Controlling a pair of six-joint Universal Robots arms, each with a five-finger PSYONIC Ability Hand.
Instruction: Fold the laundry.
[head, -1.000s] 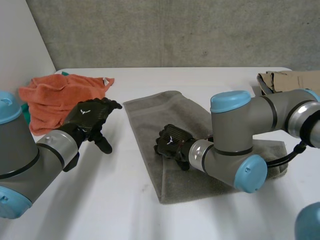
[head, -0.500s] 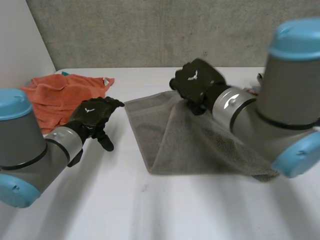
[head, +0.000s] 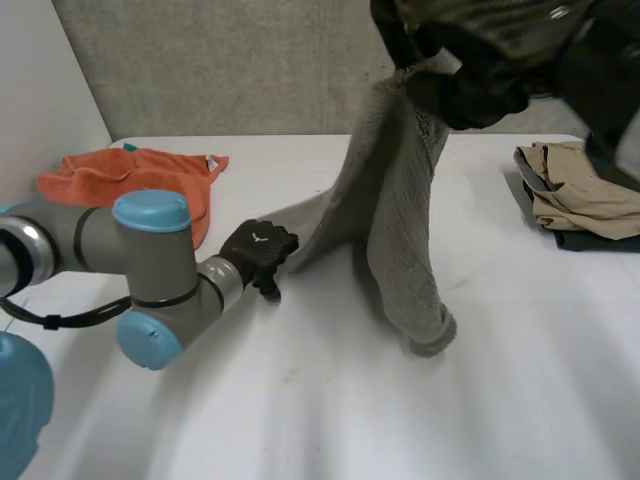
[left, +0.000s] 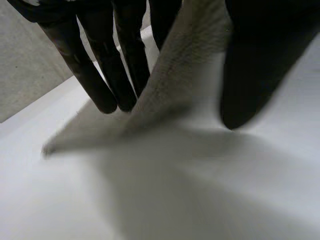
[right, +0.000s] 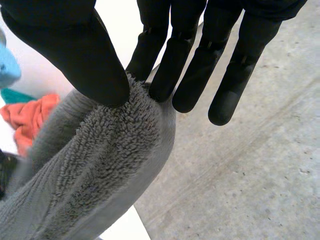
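Note:
A grey towel (head: 400, 200) hangs from high above the white table (head: 300, 420), its lower end bunched just above the surface and one corner trailing toward my left hand. My right hand (head: 470, 60) is raised up high, shut on the towel's upper edge. In the right wrist view the thumb (right: 75, 45) and fingers pinch the towel (right: 100, 165). My left hand (head: 258, 250) is low at the trailing corner on the table. In the left wrist view the towel (left: 170, 75) runs up between its fingers (left: 90, 65) and thumb, which are still partly open.
An orange towel (head: 130, 180) lies crumpled at the back left of the table, behind my left arm. A beige garment (head: 580, 195) on a dark one lies at the back right. A concrete wall stands behind the table.
My right hand has lifted the grey towel from the table to high above it. My left hand has moved right to the towel's trailing corner and is still partly open there.

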